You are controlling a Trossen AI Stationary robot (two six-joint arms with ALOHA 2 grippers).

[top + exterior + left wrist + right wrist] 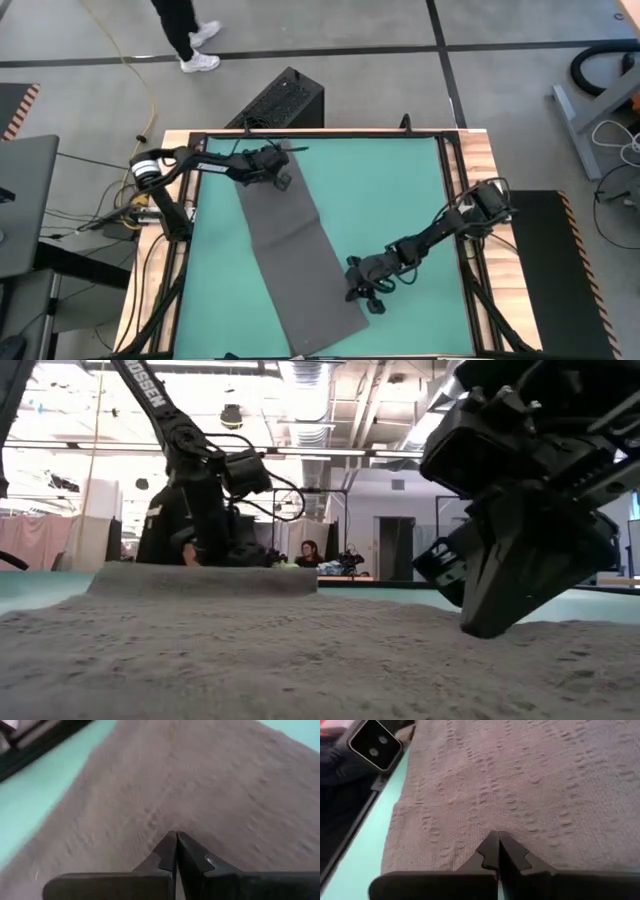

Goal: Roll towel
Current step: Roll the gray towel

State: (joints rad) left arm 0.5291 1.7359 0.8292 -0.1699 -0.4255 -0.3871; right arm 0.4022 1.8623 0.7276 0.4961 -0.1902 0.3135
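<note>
With fingers pressed together and holding nothing, the left end effector (283,180) and right end effector (372,299) are hovering at opposite ends of the flat towel (297,262) beneath them, risking bunching if either drags.

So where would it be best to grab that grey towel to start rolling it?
Probably at a short end, from above. The towel lies flat and slanted on the green mat, so only its edges give purchase. The left tool, fingers shut, is at the far end; the right tool, also shut, is beside a long edge.
</note>
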